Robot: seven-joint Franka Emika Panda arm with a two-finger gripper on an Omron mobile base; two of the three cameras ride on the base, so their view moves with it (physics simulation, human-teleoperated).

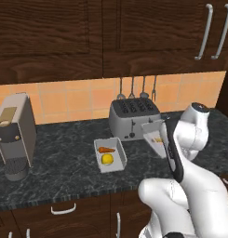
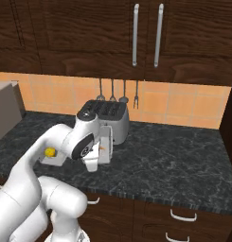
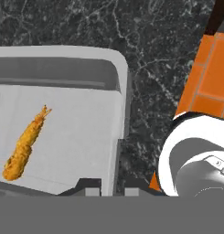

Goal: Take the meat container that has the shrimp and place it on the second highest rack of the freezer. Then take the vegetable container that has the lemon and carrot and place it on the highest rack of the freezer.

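While the two-finger dark gripper [image 3: 105, 188] pinches the grey plastic tray's [image 3: 124, 109] rim, the orange shrimp [image 3: 24, 144] lies at 9 o'clock inside.

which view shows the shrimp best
The hand view: the shrimp lies large and unobstructed on its tray's floor. In the left base view it is a small orange speck beside the arm.
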